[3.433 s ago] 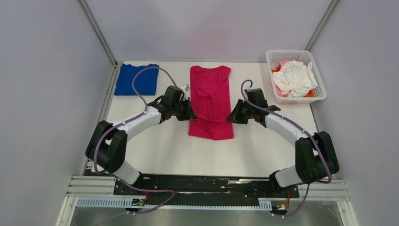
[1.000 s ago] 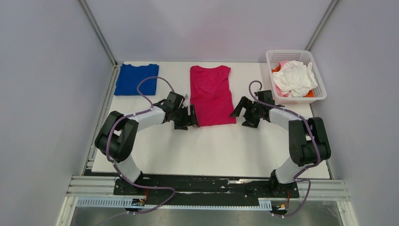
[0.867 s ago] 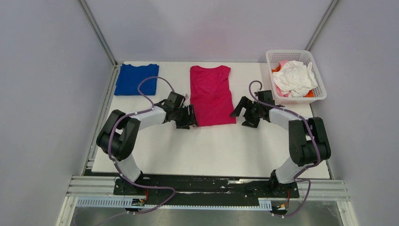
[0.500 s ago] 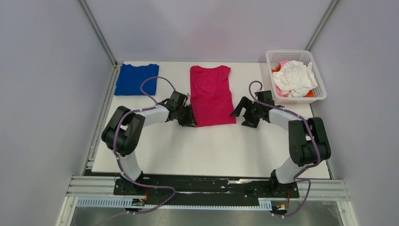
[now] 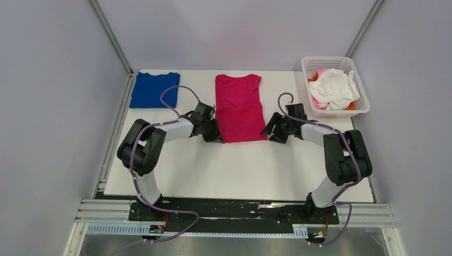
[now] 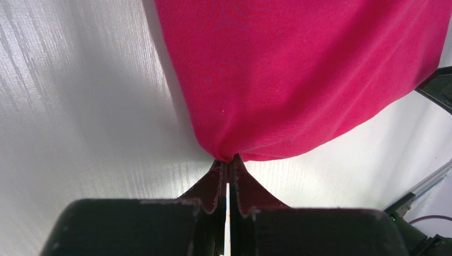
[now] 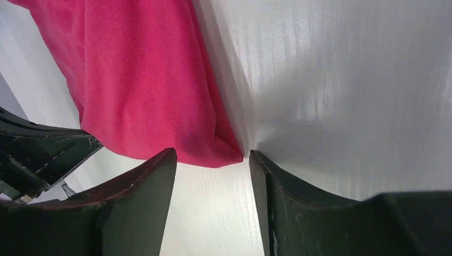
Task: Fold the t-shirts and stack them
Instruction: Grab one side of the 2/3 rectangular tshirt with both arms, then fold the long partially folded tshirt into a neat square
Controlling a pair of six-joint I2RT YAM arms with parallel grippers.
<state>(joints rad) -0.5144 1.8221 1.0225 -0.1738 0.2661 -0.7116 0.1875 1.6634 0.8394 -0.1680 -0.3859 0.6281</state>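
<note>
Lying folded at the far centre of the table [image 5: 234, 170], the pink shirt [image 5: 239, 108] has its near left corner clamped in the left gripper [image 6: 228, 165]. The right gripper [image 7: 211, 156] straddles the near right corner, jaws apart. A blue shirt [image 5: 155, 89] lies far left; a basket [image 5: 364, 104] far right holds crumpled shirts [image 5: 333, 88].

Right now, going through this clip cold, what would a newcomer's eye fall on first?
The magenta t-shirt, folded narrow at mid-table, with an arm at each near corner. The left gripper has its jaws shut on the near-left corner; the right gripper holds its jaws open astride the near-right one. After that, the folded blue t-shirt far left and the white basket of crumpled shirts far right.
</note>
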